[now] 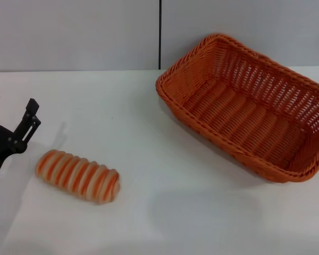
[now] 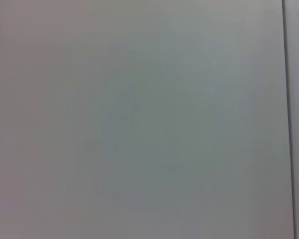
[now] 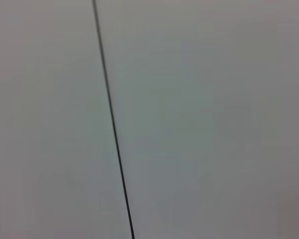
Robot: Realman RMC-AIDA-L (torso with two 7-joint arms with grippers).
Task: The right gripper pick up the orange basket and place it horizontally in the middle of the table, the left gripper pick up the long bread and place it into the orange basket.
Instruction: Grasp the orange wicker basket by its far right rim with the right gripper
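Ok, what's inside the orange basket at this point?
Nothing shows inside the orange basket: only its bare woven floor and openwork sides. The near wall hides a thin strip of floor behind it. The long bread lies on the table, apart from it.

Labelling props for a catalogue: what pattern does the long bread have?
Cream with orange ridged stripes running across it; the long bread shows best in the head view.
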